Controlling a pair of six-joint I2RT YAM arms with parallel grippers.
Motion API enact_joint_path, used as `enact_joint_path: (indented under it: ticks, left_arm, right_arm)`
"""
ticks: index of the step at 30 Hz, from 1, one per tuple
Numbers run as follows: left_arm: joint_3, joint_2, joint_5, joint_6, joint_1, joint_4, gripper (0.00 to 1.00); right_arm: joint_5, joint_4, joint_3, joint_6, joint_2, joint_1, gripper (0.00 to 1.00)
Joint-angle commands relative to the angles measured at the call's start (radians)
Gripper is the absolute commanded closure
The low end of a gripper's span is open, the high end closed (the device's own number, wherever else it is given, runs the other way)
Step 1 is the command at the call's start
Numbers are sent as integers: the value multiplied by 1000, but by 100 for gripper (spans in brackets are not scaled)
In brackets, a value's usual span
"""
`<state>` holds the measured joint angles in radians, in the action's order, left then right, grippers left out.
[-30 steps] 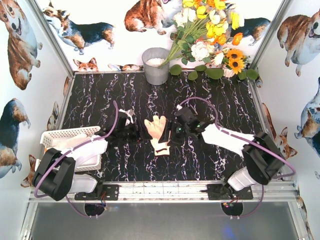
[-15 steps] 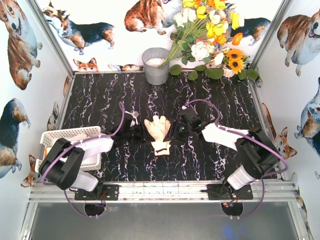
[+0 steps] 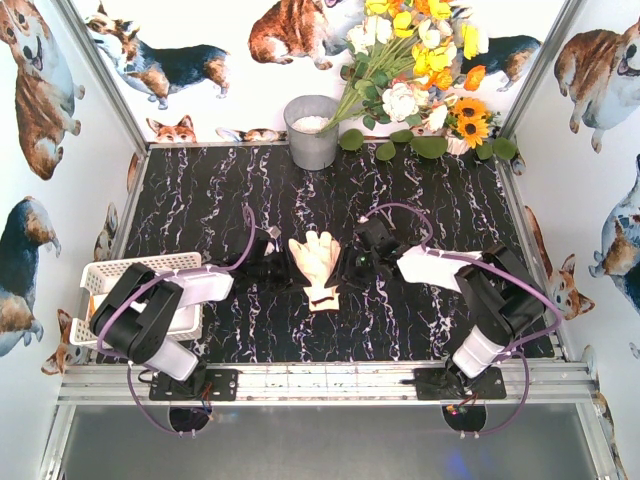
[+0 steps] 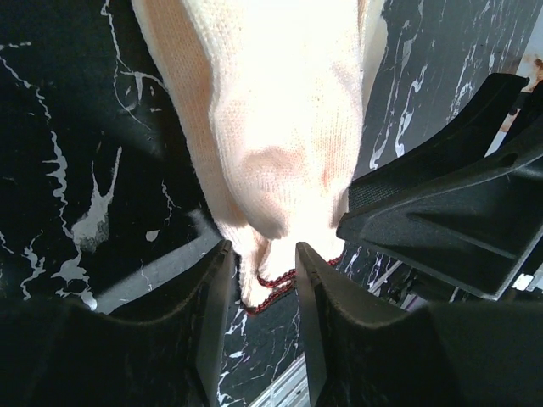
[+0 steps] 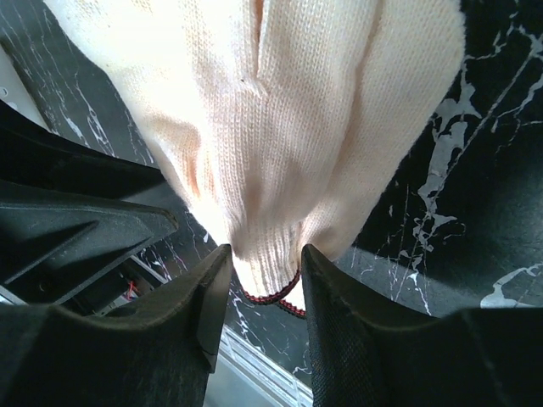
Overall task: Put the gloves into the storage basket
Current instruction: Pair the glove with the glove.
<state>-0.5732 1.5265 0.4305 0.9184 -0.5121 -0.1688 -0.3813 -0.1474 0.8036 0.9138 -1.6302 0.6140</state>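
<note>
On black marble [image 3: 200, 200], knitted cream glove [image 3: 316, 258]

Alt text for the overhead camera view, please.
The left gripper and right gripper close in on a cream glove from opposite sides, in the middle of the black marble table. A white lattice basket sits at the near left. A grey bucket and flowers stand at the back.
</note>
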Motion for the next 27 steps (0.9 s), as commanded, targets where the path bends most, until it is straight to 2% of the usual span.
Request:
enact_joint_path:
  ticks: [1, 7, 18, 27]
  left_arm:
    - [-22, 17, 7, 5, -8, -55, 71]
    - [-25, 45, 14, 15, -14, -82, 79]
    - [-35, 79, 16, 36, -33, -128, 79]
    - [-33, 52, -2, 48, -42, -124, 97]
  right_arm:
    - [-22, 69, -4, 5, -10, 0, 60]
    - [-31, 81, -6, 7, -24, 0, 62]
    - [-46, 96, -12, 11, -38, 0, 66]
    - [-35, 54, -3, 3, 1, 0, 78]
